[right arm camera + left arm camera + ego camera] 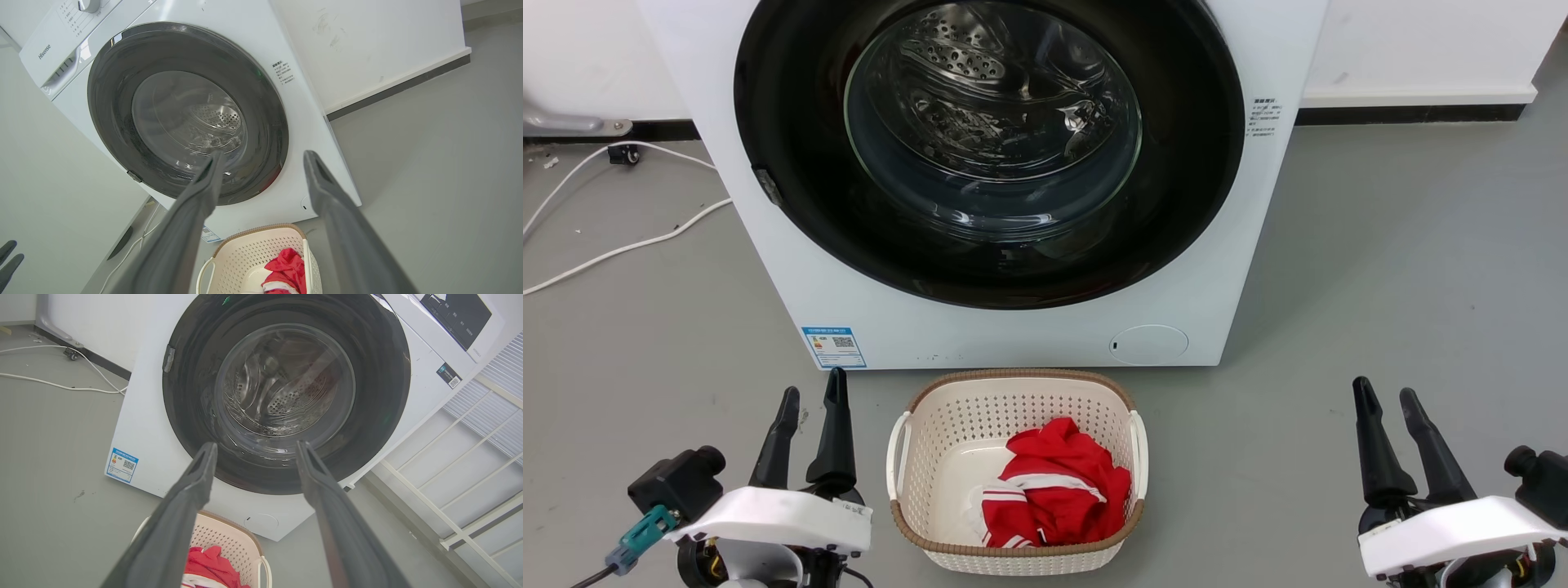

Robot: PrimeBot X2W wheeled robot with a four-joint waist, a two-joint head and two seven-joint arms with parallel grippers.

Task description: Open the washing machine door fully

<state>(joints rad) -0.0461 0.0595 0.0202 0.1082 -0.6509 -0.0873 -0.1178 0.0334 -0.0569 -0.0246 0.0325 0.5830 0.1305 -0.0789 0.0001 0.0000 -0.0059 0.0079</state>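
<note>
Head view, washing machine door [992,139] closed, left fingers [837,433] spread empty, right fingers [1372,449] spread empty

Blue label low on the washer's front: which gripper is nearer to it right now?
Left. In the head view the left gripper sits just below the blue label, jaws open; the right gripper is far off, beyond the laundry basket.

- My left pincer [812,384] has two long, dark, tapered fingers [834,433] above a white shell [784,516].
- I see a teal plug [647,529] by its black side block [678,482].
- My right pincer [1383,388] looks alike.
</note>
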